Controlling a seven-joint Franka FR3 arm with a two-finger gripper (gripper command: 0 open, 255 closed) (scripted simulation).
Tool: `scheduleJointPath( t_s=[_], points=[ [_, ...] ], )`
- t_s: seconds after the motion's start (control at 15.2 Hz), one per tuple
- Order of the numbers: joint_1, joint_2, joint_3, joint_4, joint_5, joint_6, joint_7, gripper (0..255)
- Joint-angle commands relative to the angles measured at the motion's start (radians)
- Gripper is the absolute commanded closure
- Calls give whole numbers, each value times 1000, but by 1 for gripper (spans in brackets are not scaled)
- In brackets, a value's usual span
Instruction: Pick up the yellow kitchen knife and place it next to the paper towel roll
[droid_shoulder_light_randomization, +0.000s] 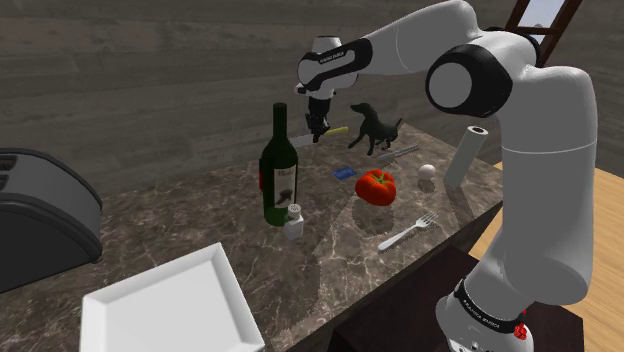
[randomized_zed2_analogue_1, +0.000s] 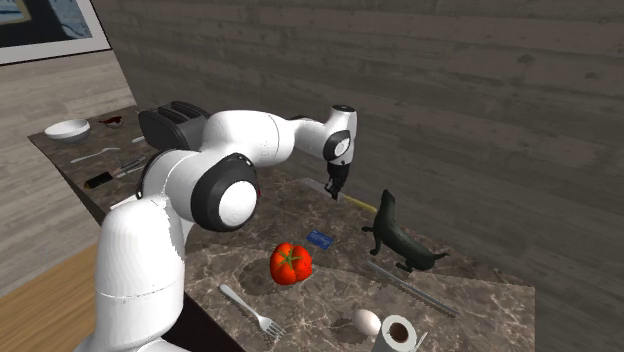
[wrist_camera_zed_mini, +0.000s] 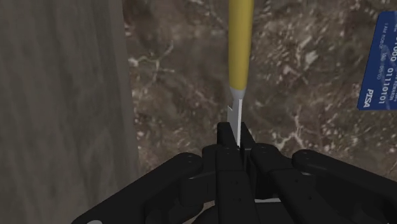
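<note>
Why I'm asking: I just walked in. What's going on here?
The white robot arm's black end effector is shut on the blade of the yellow-handled kitchen knife, by the wall at the back of the dark marble counter. The white paper towel roll stands upright beyond the black dog figurine, so the knife is not yet beside it.

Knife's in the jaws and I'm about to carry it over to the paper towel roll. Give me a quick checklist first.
1. The gripper has its jaws shut on the knife blade: ok.
2. Grip balanced: not ok, the yellow handle sticks out past the jaws and may pivot.
3. Knife lifted clear of the countertop: cannot tell.
4. The paper towel roll upright: ok.
5. Straight route: not ok, the dog figurine stands between.
6. Room beside the roll: ok, though the egg lies close.
</note>
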Motion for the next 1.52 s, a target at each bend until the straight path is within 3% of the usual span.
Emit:
scheduleJointPath(
  t_s=[0.0, 1.45],
  points=[
    [1, -8, -2, 14, -3, -22, 3, 255],
    [-13, -41, -13, 263, -22, -300, 25, 255]
  ],
)
